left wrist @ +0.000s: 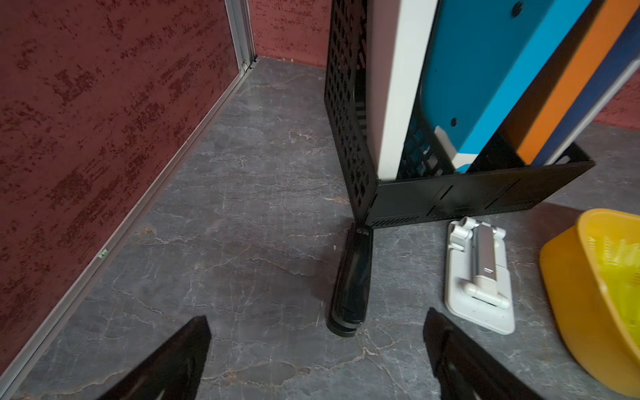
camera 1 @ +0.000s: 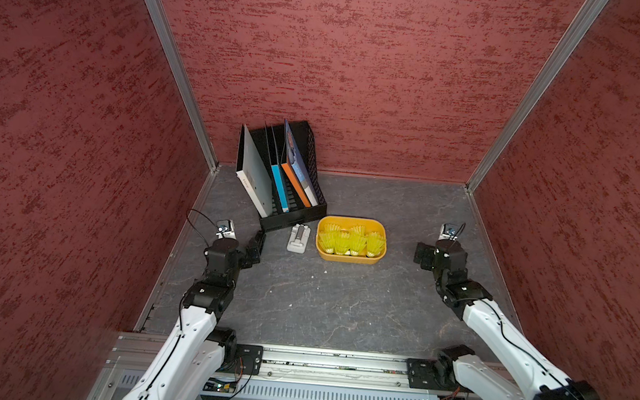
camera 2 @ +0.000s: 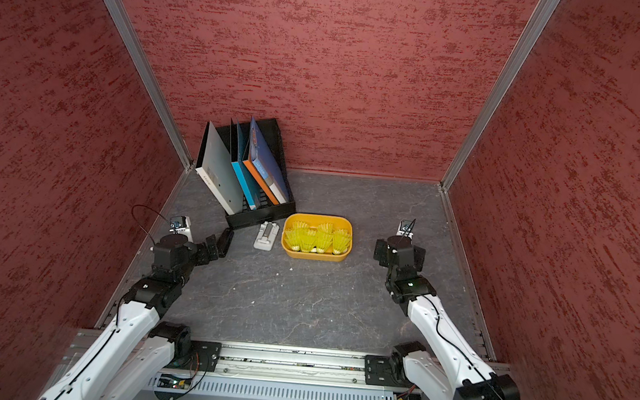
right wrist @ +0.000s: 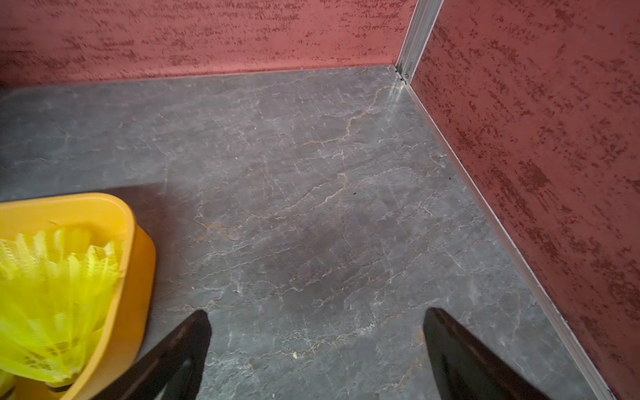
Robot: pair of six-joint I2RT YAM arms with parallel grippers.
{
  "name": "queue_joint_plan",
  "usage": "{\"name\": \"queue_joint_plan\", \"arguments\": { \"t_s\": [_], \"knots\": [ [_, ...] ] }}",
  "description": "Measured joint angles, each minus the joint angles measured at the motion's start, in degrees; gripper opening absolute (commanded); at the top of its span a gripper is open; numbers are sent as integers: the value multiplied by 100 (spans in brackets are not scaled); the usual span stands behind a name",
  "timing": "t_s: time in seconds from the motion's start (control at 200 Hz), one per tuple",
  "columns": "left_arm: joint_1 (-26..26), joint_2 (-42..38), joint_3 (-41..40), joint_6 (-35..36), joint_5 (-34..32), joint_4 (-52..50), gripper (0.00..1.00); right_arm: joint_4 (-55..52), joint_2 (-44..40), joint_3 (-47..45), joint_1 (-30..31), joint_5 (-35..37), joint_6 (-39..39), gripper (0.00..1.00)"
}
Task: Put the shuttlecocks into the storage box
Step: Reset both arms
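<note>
shuttlecocks (camera 1: 350,242) inside storage box (camera 1: 349,258)

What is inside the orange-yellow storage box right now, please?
The storage box holds a packed cluster of neon yellow-green shuttlecocks. Their skirts cover most of its floor, so an exact count and anything beneath are hidden.
</note>
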Motion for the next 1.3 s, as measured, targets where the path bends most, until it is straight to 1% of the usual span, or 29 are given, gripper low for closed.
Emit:
{"name": "queue_joint_plan", "arguments": {
  "t_s": [0.165, 0.26, 0.376, 0.506, 0.636, 0.902, 0.992, 1.067, 1.122, 1.197, 1.297],
  "knots": [
    [538, 485, -562, 92, 599, 1217, 100, 761, 474, -345, -94, 31, -203, 99],
    [782, 968, -695, 131, 927, 1906, 100, 1370, 697, -555, -166, 17, -304, 99],
    [997, 1751, -737, 177, 1403, 2885, 100, 2138, 949, -804, -280, -68, -444, 99],
    [1071, 2599, -734, 175, 1725, 3928, 100, 3036, 1338, -968, -415, -284, -581, 99],
    [1115, 3257, -710, 173, 1917, 4787, 100, 3871, 1788, -977, -531, -573, -702, 99],
    [1220, 4011, -608, 219, 2098, 6081, 100, 5045, 2367, -953, -730, -1088, -1086, 99],
    [1217, 4288, -793, 240, 2151, 6802, 100, 5475, 2514, -1043, -791, -1204, -1126, 99],
    [1213, 4684, -1047, 240, 2153, 7514, 100, 5805, 2717, -1117, -809, -1244, -1145, 99],
    [1215, 4848, -1161, 238, 2140, 7632, 100, 5971, 2885, -1156, -824, -1283, -1143, 99],
    [1215, 4857, -1156, 238, 2146, 7648, 100, 6258, 3134, -1226, -852, -1344, -1150, 99],
    [1165, 4843, -721, 326, 2179, 7300, 100, 6290, 3211, -1233, -874, -1414, -1145, 99]
  ]
}}
